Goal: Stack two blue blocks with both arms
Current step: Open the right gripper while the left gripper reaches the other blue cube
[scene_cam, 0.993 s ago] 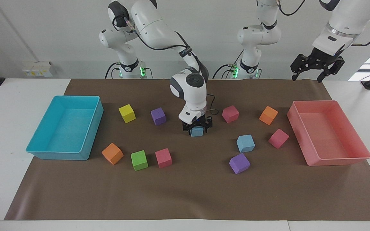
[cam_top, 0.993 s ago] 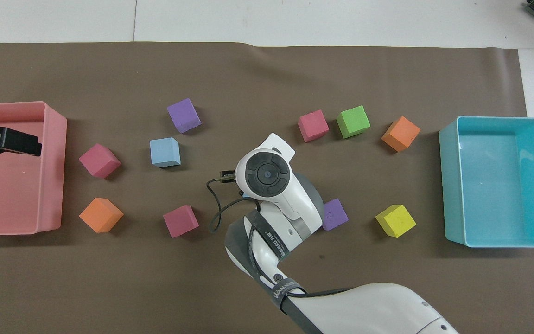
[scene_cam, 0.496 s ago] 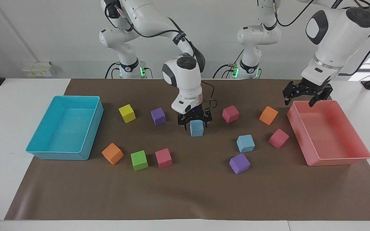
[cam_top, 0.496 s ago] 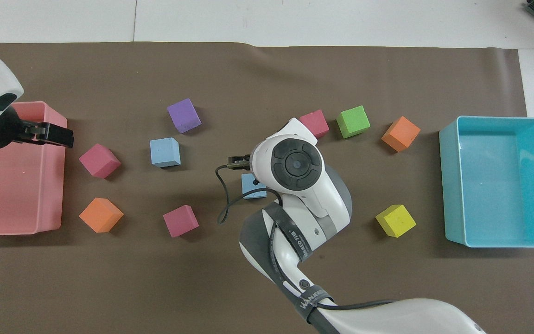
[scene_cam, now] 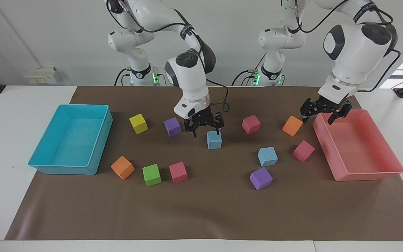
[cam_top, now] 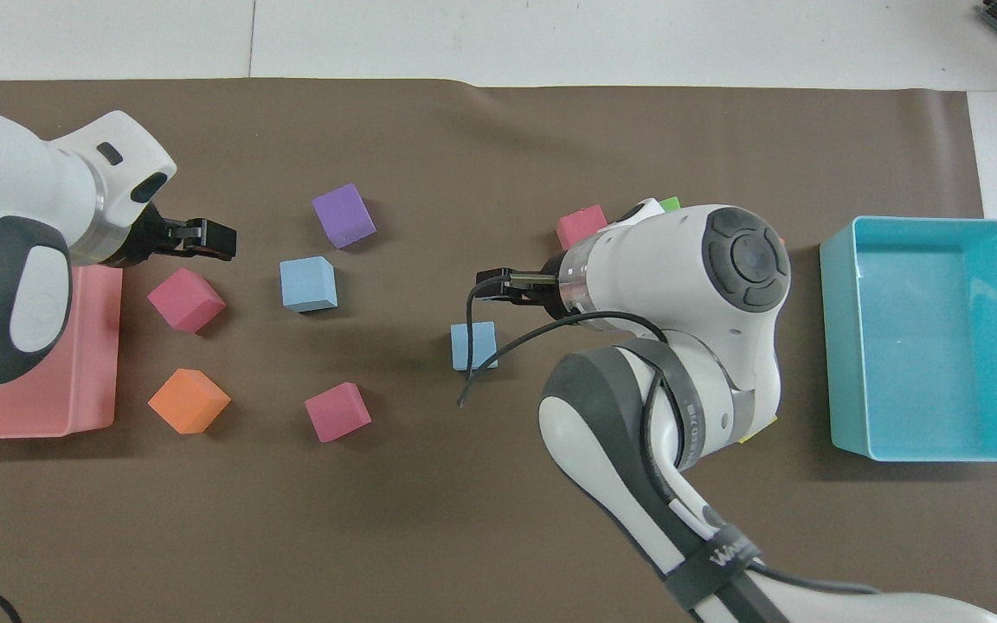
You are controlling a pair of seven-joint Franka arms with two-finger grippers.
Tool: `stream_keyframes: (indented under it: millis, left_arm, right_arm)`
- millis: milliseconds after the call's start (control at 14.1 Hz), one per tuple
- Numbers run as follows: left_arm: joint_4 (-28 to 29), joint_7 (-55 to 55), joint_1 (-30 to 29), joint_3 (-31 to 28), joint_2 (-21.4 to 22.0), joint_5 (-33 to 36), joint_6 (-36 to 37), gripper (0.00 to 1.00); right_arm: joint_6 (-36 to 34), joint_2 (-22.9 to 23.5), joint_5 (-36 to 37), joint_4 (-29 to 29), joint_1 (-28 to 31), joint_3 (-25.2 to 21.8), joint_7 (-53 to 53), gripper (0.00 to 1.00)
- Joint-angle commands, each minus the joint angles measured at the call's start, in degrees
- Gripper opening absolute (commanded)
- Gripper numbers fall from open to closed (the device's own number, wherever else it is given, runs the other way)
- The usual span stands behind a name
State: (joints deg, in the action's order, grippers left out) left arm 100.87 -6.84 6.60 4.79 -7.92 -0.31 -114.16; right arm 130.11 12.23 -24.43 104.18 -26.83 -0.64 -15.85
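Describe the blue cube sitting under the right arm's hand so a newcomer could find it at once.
Start at the large cyan plastic tray at the right arm's end of the brown paper mat and move toward the table's middle. Under the right arm's open black two-finger hand sits a light-blue foam cube, untouched. The other light-blue foam cube lies farther from the robots, beside a purple foam cube.

The clearest lettering stands on a dark band (cam_top: 728,554) strapped round the right arm (cam_top: 663,433), up the arm from its gripper: white capitals, of which only the start, "WA", shows in the overhead view before the band turns out of sight. The rest cannot be read. No block, tray or wall fitting bears readable text.
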Motion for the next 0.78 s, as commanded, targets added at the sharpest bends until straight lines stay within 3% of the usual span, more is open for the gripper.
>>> stream_keyframes:
  millis: [0, 142, 425, 496, 567, 709]
  left_arm:
    - [-0.67, -5.53, 2.71, -0.75, -4.98, 1.45, -6.75, 1.00]
    - [-0.41, -7.05, 3.07, -0.75, -6.48, 2.68, -8.45, 1.00]
    - [-0.06, -8.19, 6.05, -0.75, -10.61, 2.68, -10.99, 1.00]
    - [0.46, -8.36, 5.88, -0.66, -10.71, 2.68, -11.69, 1.00]
    - [0.56, -8.28, 5.88, -0.66, -10.71, 2.60, -11.88, 1.00]
    - [0.82, -8.63, 6.06, -0.57, -11.49, 2.60, -12.84, 1.00]
  right_arm:
    - [0.06, -0.81, -6.75, 1.90, 3.87, 0.55, 10.45, 0.86]
    - [0.05, -0.72, -11.24, 1.81, 3.98, 0.55, 13.47, 0.54]
    - [-1.52, -0.46, -11.77, 1.64, 5.90, 0.55, 14.27, 0.38]
    - [-2.66, -0.46, -11.87, 1.64, 6.69, 0.55, 15.49, 0.14]
    - [-4.93, -0.46, -12.22, 1.64, 7.66, 0.55, 18.11, 0.00]
    - [-9.07, -0.11, -18.25, 1.90, 9.59, 0.46, 26.27, 0.00]
